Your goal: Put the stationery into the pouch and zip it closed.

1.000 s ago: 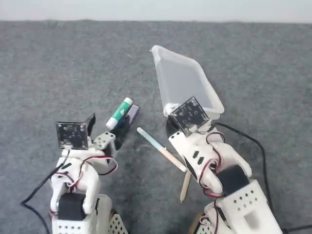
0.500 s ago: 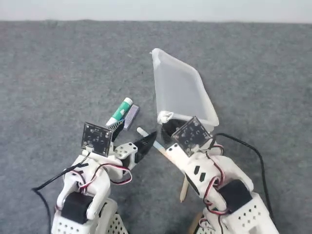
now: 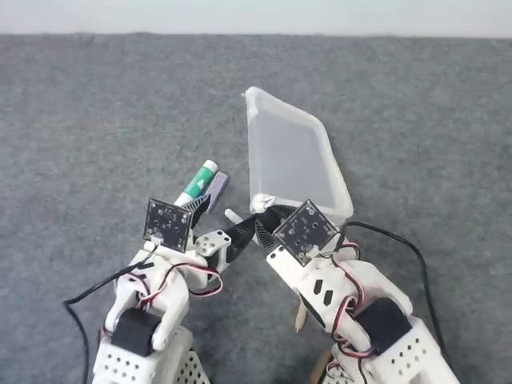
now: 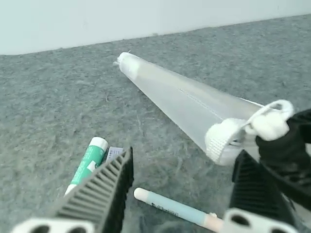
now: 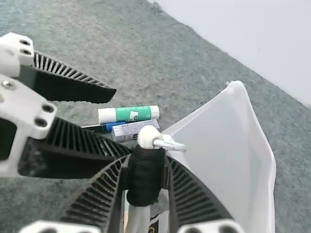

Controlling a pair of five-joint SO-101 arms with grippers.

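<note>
High view, and we see the translucent pouch [image 3: 292, 156] lying near the middle of the grey worktop [image 3: 96, 104], one end pointing at the far edge and the other toward the arms. Over in the right wrist view, the right pincer [image 5: 145, 163] is clamped tight on a black tab [image 5: 144, 180] at that near end of the pouch, with a white knob [image 5: 147, 136] on top of the tab. The left pincer [image 4: 184, 161] hangs just beside it with its jaws spread wide, gripping nothing. Below that gap the light-blue pen [image 4: 170, 208] lies flat on the worktop; we can't tell whether a jaw touches it. Toward the left edge of the worktop, the green glue stick [image 3: 197, 183] lies with a small block [image 3: 217, 187] right against it. A wooden pencil [image 3: 303, 310] lies near the front edge, partly under the right arm. All four pieces are outside the pouch.
</note>
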